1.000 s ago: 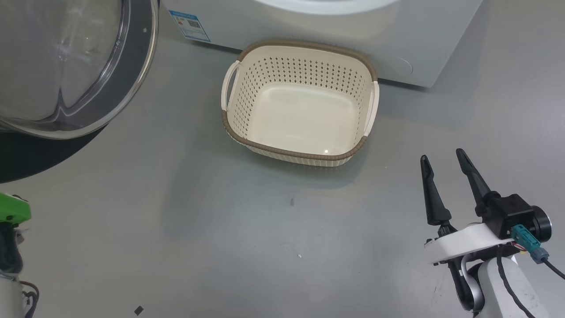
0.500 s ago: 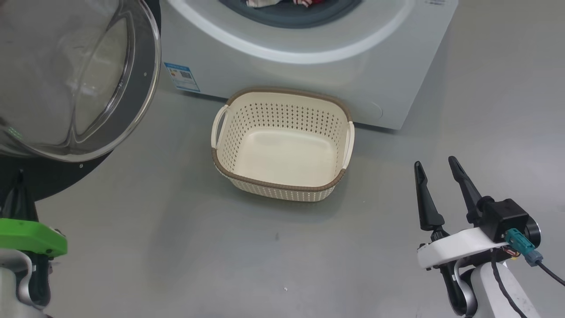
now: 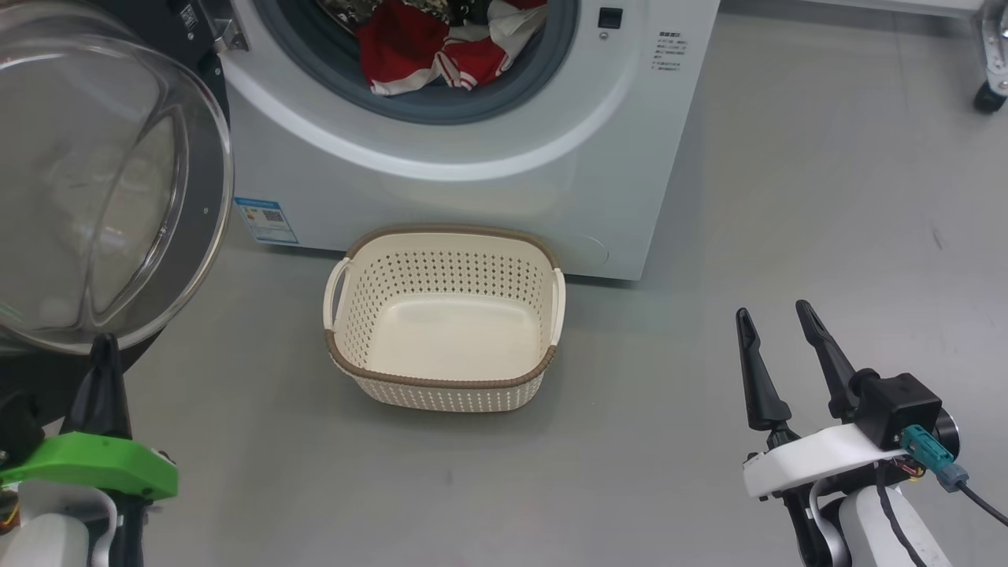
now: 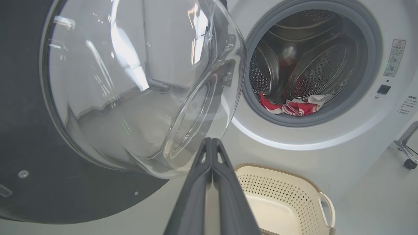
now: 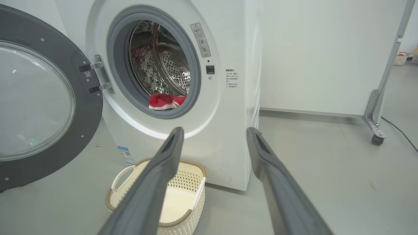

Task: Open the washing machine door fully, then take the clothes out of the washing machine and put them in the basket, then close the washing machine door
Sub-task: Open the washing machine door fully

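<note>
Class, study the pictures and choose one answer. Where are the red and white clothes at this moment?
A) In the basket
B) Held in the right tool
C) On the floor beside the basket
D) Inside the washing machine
D: the clothes lie inside the washing machine, at the front of its drum, while the basket holds nothing and the right tool stands open with nothing in it.

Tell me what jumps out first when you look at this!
The bright red clothes lying in the mouth of the white washing machine catch the eye first. Next comes the washing machine door, swung open at the left with its big bulging glass. On the floor before the machine sits the cream basket, with nothing in it.
</note>
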Robot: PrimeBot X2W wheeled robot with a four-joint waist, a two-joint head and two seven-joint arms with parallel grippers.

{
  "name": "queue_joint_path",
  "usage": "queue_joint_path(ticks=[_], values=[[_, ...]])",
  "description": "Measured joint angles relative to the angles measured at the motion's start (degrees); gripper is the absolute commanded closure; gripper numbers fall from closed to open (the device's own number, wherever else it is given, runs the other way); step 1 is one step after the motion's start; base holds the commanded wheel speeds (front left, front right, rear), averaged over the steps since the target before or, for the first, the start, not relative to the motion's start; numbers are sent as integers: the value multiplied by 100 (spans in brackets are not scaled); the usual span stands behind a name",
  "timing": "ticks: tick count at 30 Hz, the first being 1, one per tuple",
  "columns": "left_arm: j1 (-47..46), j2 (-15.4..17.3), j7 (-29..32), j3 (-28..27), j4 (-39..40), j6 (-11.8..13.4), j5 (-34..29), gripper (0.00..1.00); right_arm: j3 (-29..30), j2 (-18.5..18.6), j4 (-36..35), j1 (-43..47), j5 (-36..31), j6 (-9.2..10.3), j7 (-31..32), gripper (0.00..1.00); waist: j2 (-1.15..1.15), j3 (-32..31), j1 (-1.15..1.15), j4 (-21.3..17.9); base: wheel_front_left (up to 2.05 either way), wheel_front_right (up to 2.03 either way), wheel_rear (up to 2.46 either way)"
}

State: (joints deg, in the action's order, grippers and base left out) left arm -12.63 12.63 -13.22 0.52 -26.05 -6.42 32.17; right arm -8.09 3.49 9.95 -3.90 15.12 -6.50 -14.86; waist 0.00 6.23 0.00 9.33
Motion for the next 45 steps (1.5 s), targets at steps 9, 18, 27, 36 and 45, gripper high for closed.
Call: queue_joint_path(ticks=[9,18,27,36,45], values=[[320,-203,-51,180,453,-30,0,100,33,-9,-125,82,49,0,0,0,0,-199,0,-337,0,0,0],[574,-321,-55,349,854,-45,-2,100,188,-24,-294,126,49,9,-1,0,0,-251,0,-535,0,0,0],[712,-355,-98,525,1178,-47,-158,0,209,-34,-399,158,49,11,0,0,0,-162,0,-590,0,0,0],[836,-344,-99,548,1272,-48,-250,0,223,-47,-402,188,49,12,-1,0,0,-113,0,-604,0,0,0],[859,-355,-103,516,1380,-49,-243,0,223,-67,-407,205,48,13,-1,0,0,-110,0,-600,0,0,0]])
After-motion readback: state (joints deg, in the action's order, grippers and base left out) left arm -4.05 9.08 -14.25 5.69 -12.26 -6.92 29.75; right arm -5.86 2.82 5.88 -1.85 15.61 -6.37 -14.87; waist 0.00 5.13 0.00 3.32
